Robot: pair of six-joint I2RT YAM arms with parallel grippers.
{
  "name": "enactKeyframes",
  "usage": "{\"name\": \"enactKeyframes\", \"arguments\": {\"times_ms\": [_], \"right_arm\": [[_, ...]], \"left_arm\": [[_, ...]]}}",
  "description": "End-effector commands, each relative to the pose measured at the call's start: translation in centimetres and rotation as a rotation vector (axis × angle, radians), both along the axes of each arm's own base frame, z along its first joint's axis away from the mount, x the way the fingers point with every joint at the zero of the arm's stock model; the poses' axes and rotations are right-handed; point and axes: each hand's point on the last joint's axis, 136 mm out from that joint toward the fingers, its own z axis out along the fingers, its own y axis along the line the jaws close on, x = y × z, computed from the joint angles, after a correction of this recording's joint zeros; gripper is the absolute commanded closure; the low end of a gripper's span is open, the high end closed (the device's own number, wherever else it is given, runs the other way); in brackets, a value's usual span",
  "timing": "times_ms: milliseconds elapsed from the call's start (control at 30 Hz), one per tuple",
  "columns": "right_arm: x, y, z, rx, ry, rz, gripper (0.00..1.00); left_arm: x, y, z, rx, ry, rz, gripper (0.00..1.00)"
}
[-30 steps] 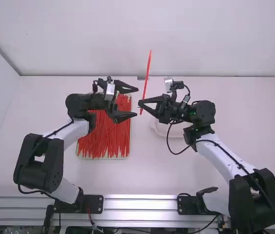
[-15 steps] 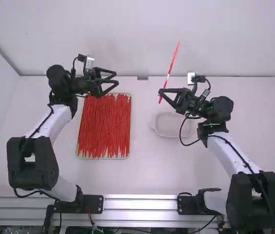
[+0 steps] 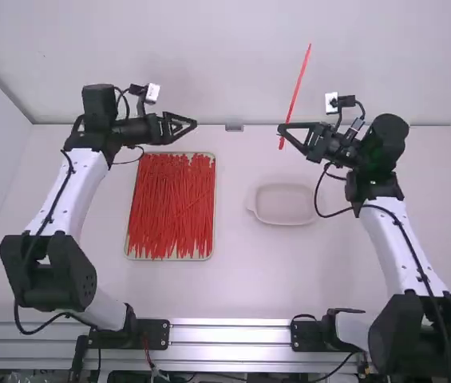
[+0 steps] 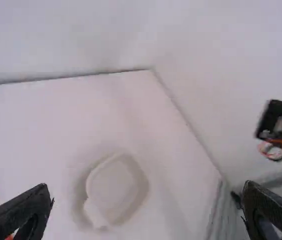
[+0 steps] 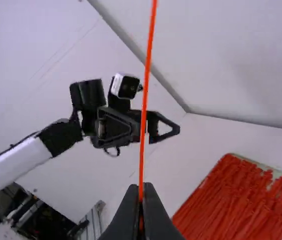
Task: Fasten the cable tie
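Okay, I see my right gripper [image 3: 283, 134] pinching one red cable tie [image 3: 298, 80], tilted upward; my left gripper [image 3: 183, 124] hangs spread above the far edge of the tray [image 3: 214, 231].

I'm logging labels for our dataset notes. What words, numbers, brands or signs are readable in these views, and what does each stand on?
Readable text: none.
The cable tie in the right gripper, the pile of red cable ties and the white dish: no visible print.
The red and white object beyond the table, in the left wrist view: too blurred to tell whether it bears any print.
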Motion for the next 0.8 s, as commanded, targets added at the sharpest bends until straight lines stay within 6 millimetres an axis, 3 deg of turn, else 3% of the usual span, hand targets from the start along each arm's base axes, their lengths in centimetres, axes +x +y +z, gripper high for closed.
{"name": "enactKeyframes", "arguments": {"times_ms": [0,200,433,567,767], "right_arm": [[0.3,-0.7,1.8,-0.08,-0.167,-0.039,1.0],[2.7,-2.4,-0.7,-0.227,-0.113,-0.212,1.0],[4.5,-4.6,-5.6,-0.489,0.001,-0.431,1.0],[4.2,-5.5,-8.6,-0.651,0.068,-0.503,1.0],[3.2,-6.7,-11.7,-0.819,0.151,-0.57,1.0]], "left_arm": [[1.5,1.7,0.8,0.236,-0.105,0.14,0.01],[1.0,3.9,-1.1,0.442,0.031,0.289,0.01],[-0.8,5.8,-4.3,0.575,0.177,0.353,0.01],[-1.9,5.7,-6.4,0.564,0.271,0.347,0.01],[-3.3,5.9,-9.3,0.589,0.354,0.328,0.01]]}}
